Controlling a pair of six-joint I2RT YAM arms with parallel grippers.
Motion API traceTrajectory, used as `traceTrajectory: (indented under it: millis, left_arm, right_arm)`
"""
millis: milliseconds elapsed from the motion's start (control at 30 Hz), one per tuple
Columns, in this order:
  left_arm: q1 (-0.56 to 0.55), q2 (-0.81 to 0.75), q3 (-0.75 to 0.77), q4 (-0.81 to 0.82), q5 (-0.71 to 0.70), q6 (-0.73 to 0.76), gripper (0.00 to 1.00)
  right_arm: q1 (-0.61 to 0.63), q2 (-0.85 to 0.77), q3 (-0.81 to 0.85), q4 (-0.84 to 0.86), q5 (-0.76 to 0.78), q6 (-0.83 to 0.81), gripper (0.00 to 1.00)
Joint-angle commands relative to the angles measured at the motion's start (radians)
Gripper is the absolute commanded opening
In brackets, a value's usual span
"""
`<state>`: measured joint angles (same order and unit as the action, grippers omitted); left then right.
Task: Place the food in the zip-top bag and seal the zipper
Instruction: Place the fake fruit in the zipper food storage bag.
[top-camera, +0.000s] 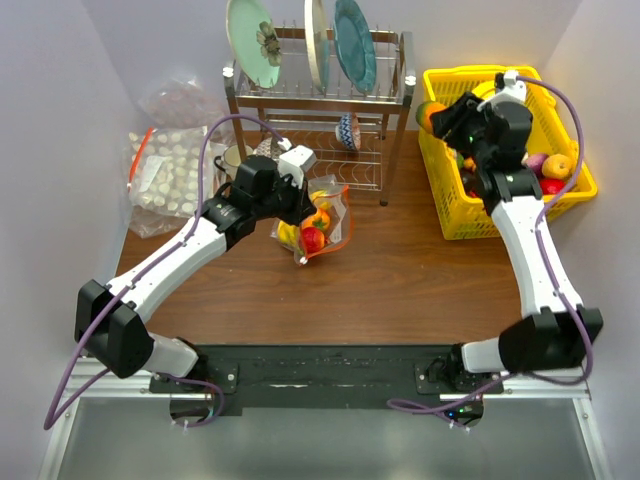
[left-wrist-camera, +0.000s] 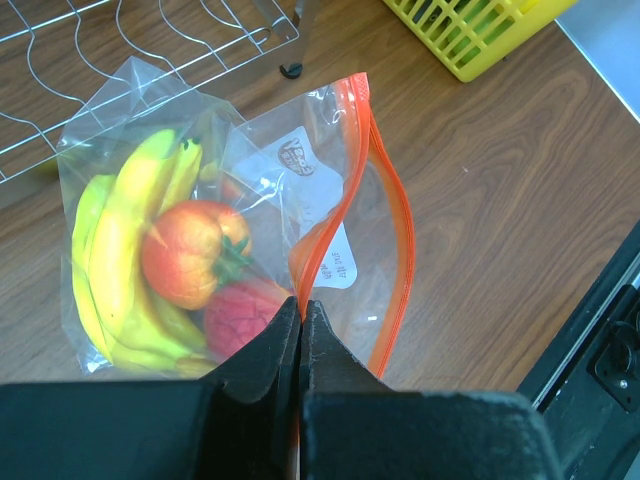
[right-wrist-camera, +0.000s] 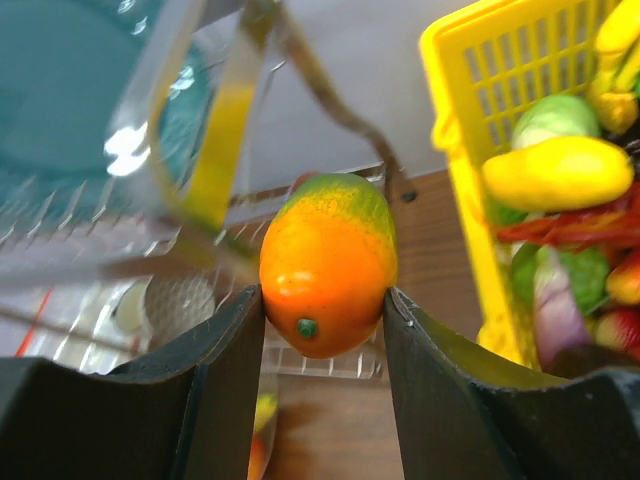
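Observation:
The clear zip-top bag (left-wrist-camera: 260, 190) lies on the table by the dish rack, also in the top view (top-camera: 325, 225). Inside it are a yellow banana bunch (left-wrist-camera: 120, 250), an orange-red apple (left-wrist-camera: 190, 250) and a red piece (left-wrist-camera: 245, 315). My left gripper (left-wrist-camera: 300, 303) is shut on the bag's red-orange zipper (left-wrist-camera: 395, 240) at one side of the open mouth. My right gripper (right-wrist-camera: 322, 300) is shut on an orange-and-green mango (right-wrist-camera: 328, 262) and holds it in the air at the left edge of the yellow basket (top-camera: 500, 150).
The yellow basket (right-wrist-camera: 470, 200) holds several more toy fruits and vegetables. A wire dish rack (top-camera: 320, 110) with plates stands at the back. A larger clear bag of pale lumps (top-camera: 170, 175) lies at the back left.

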<state>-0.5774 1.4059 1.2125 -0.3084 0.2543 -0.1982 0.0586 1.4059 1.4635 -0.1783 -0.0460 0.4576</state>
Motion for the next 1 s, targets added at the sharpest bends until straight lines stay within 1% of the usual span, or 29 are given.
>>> traceTrajectory:
  millis: [0, 33, 300, 433, 500, 533, 633, 733, 800, 967]
  left_arm:
    - [-0.004, -0.022, -0.002, 0.04, 0.007, 0.008, 0.0]
    - [-0.004, -0.021, -0.002, 0.04, 0.007, 0.008, 0.0]
    - [-0.004, -0.022, 0.002, 0.041, -0.006, 0.008, 0.0]
    - [-0.002, -0.015, 0.01, 0.04, -0.01, 0.006, 0.0]
    - [-0.002, -0.012, 0.016, 0.038, -0.012, 0.005, 0.0]
    - [-0.002, -0.01, 0.018, 0.037, -0.012, 0.005, 0.0]
    - [-0.002, -0.002, 0.024, 0.037, -0.013, 0.003, 0.0]
    - [-0.002, 0.001, 0.03, 0.035, -0.012, -0.003, 0.0]
    - [-0.002, 0.002, 0.036, 0.034, -0.009, -0.007, 0.0]
    - [-0.004, -0.002, 0.059, 0.017, 0.0, -0.014, 0.0]
  right_arm:
    - [0.01, -0.119, -0.084, -0.024, -0.135, -0.043, 0.44]
    - [0.012, -0.157, -0.115, -0.044, -0.176, -0.045, 0.44]
    - [0.06, -0.347, -0.299, -0.116, -0.344, -0.045, 0.43]
    - [0.102, -0.421, -0.417, -0.083, -0.428, 0.035, 0.42]
    - [0.124, -0.447, -0.465, -0.028, -0.481, 0.071, 0.41]
    - [0.159, -0.455, -0.507, -0.011, -0.485, 0.102, 0.41]
    - [0.23, -0.485, -0.557, 0.02, -0.465, 0.108, 0.41]
    - [0.274, -0.489, -0.592, 0.089, -0.474, 0.127, 0.4]
    - [0.312, -0.463, -0.592, 0.12, -0.473, 0.124, 0.4]
    - [0.383, -0.391, -0.583, 0.174, -0.385, 0.093, 0.39]
